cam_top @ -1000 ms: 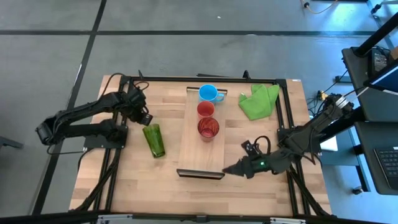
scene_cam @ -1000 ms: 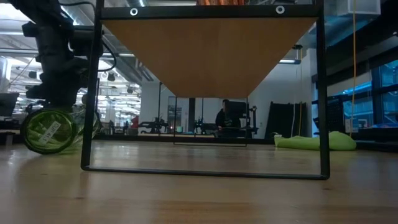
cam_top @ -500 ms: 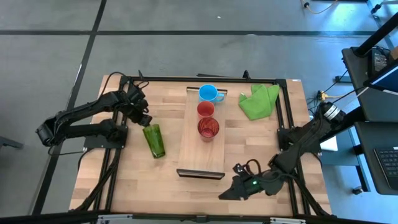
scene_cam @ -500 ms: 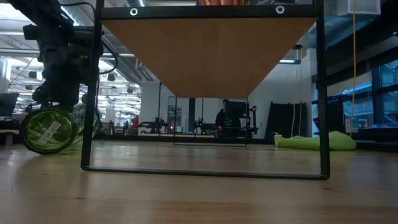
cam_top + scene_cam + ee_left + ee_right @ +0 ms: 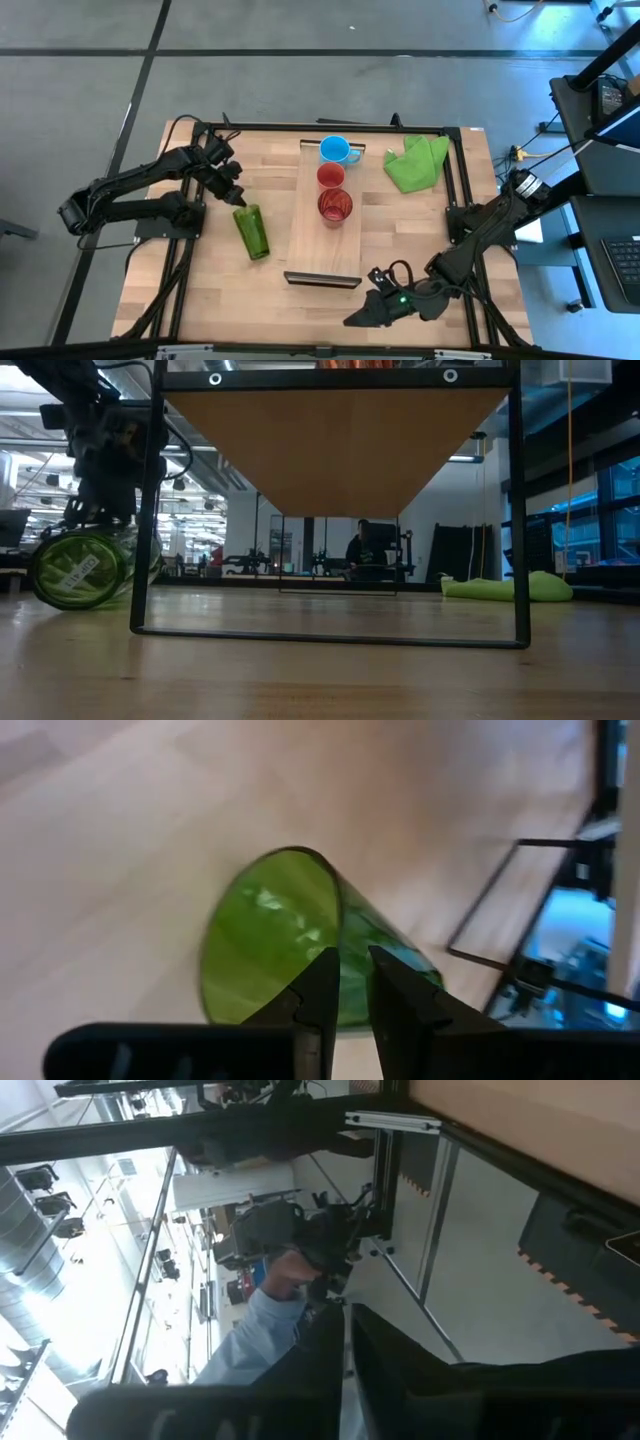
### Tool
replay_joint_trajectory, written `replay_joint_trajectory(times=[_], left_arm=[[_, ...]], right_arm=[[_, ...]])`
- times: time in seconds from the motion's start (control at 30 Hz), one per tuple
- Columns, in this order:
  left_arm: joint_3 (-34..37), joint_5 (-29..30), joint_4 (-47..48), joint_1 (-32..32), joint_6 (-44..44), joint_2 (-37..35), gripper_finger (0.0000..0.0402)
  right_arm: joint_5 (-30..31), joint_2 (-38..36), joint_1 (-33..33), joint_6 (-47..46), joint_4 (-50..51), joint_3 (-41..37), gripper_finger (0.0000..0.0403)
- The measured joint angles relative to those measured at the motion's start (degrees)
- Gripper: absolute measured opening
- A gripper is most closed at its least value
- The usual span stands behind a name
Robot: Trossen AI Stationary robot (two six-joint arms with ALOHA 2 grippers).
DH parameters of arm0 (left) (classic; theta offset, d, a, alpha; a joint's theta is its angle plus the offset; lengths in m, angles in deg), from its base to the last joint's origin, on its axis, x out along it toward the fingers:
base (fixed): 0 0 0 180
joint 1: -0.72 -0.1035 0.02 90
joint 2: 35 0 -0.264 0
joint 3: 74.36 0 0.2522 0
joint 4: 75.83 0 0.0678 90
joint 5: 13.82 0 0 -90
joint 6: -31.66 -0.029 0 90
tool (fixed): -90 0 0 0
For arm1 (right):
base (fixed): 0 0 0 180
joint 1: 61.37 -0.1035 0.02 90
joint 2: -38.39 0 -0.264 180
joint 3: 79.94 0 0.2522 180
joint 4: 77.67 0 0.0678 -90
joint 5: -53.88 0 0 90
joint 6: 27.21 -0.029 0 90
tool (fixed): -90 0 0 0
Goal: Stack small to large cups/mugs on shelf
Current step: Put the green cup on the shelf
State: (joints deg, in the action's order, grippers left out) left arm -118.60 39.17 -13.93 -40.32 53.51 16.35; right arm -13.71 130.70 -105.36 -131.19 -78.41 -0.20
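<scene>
A: As the view from above is the widest, where do the big things stand?

B: The desk (image 5: 200, 290) of pale wood carries everything; on its middle lies the shelf (image 5: 322, 255), a long narrow plank with dark brackets at the short ends; in the low view the shelf (image 5: 335, 445) shows from beneath.

A: And the cups?

B: The olive-green tumbler (image 5: 252, 231) lies on its side on the desk, just beside the shelf on the side of the left arm; the low view shows it (image 5: 72, 568) beside the bracket frame. On the shelf stand three in a row: the translucent red tumbler (image 5: 334, 207), then the small red cup (image 5: 331, 176), then the light blue mug (image 5: 335, 150) at the far end; each is close to the next, and I cannot tell if they touch.

A: What do the claws do?

B: The left claw (image 5: 236, 197) is at the open mouth of the olive-green tumbler; in the left wrist view its fingers (image 5: 320, 990) stand narrowly apart, at the rim of the tumbler (image 5: 270, 935). The right claw (image 5: 352, 319) is raised at the near edge of the desk, well apart from the cups; its fingers are nearly together and hold nothing.

A: Something else?

B: A bright green cloth (image 5: 417, 161) lies near the far corner.
</scene>
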Motion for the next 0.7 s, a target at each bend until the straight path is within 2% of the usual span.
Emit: replay_joint_trajectory(times=[0.17,0.33,0.53,0.7], left_arm=[[0.0,-1.5,0.3,0.0,0.0,0.0,0.0049],[0.0,0.4,0.7,0.0,-1.5,0.0,0.0049],[0.0,-2.6,1.0,0.1,-1.7,0.0,0.0050],[0.0,-2.5,1.3,2.2,-1.5,0.0,0.0064]], right_arm=[[-0.1,-0.1,0.0,0.8,0.3,0.0,0.0026],[-1.7,-0.1,0.0,1.4,0.4,0.0,0.0026],[-3.2,-0.1,0.0,2.6,0.4,0.0,0.0026],[-4.2,-0.2,0.0,3.7,0.4,0.0,0.0026]])
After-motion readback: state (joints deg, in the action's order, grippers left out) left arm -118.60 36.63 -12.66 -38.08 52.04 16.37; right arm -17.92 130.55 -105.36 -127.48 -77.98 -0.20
